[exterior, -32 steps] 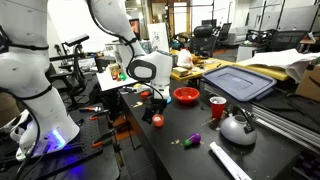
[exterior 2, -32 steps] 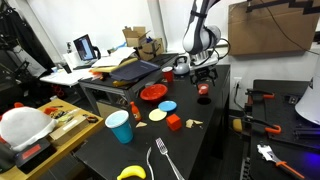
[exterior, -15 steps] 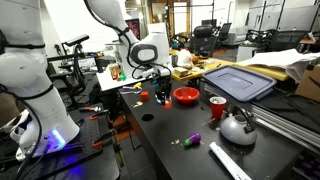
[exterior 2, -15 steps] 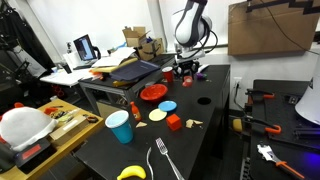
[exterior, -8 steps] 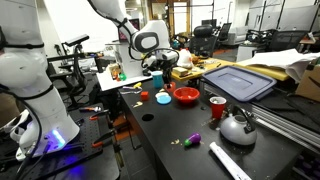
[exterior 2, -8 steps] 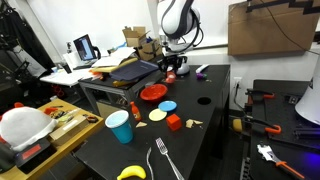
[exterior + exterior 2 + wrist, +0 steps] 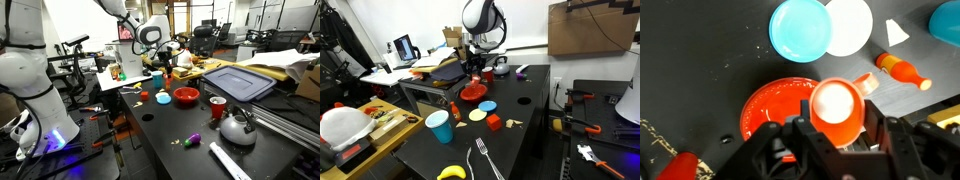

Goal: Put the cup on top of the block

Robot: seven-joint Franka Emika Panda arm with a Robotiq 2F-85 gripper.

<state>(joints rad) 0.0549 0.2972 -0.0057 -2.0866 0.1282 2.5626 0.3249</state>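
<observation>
My gripper (image 7: 835, 128) is shut on the small orange-red cup (image 7: 835, 108), whose pale inside faces the wrist camera. The cup hangs in the air above the edge of a wide red bowl (image 7: 775, 108). In an exterior view the gripper (image 7: 473, 68) is raised over the far part of the black table, above that bowl (image 7: 473, 92). The small red block (image 7: 493, 122) lies on the table nearer the camera, well apart from the gripper. The block does not show in the wrist view.
A light blue disc (image 7: 800, 28), a white disc (image 7: 850, 25) and a small orange bottle (image 7: 902, 72) lie near the bowl. A light blue cup (image 7: 440, 126) stands near the block. A red mug (image 7: 217, 106) and a kettle (image 7: 237, 127) stand on the same table.
The arm has carried the cup across the table, away from its edge, and now holds it over the red bowl. The grip was open at first and then shut on the cup.
</observation>
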